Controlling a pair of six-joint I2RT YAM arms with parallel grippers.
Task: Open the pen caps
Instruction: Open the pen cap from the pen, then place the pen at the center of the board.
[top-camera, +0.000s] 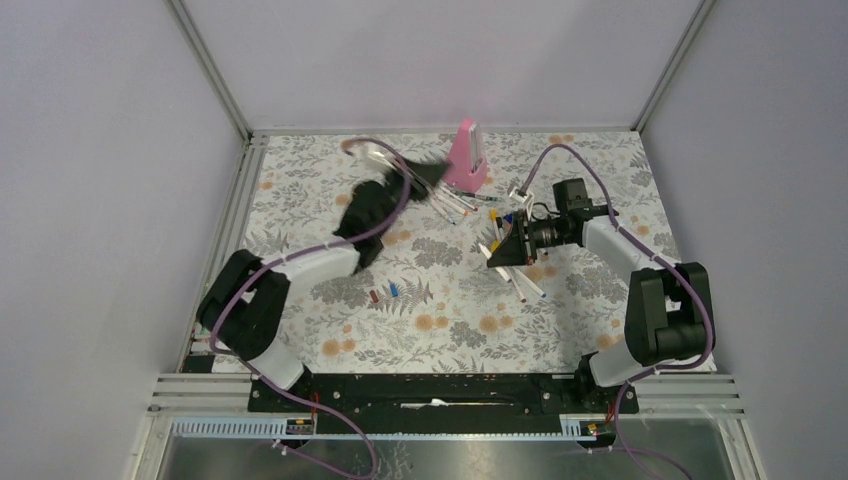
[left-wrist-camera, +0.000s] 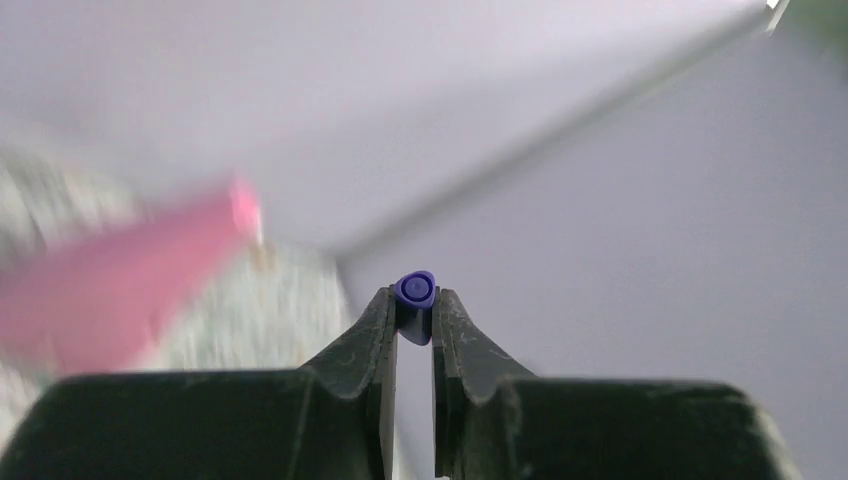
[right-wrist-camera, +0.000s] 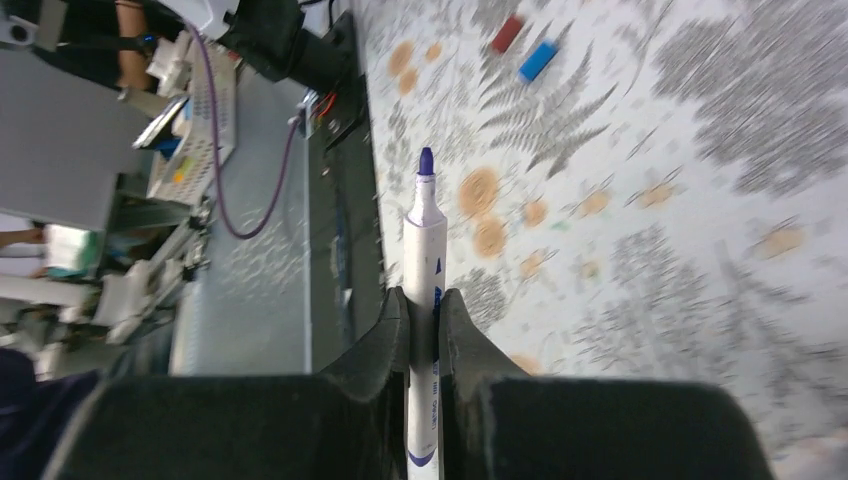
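Well nearer me than the pink wedge (top-camera: 466, 155), off to its left, a red cap (top-camera: 375, 296) and a blue cap (top-camera: 394, 290) lie side by side. Just left of the wedge my left claw (left-wrist-camera: 415, 303) is pinched tight on a purple cap (left-wrist-camera: 415, 289), with loose pens (top-camera: 455, 205) crowding the wedge's foot. Right of the wedge my right claw (right-wrist-camera: 424, 300) is clamped on a white pen barrel (right-wrist-camera: 424, 225), its purple tip bare.
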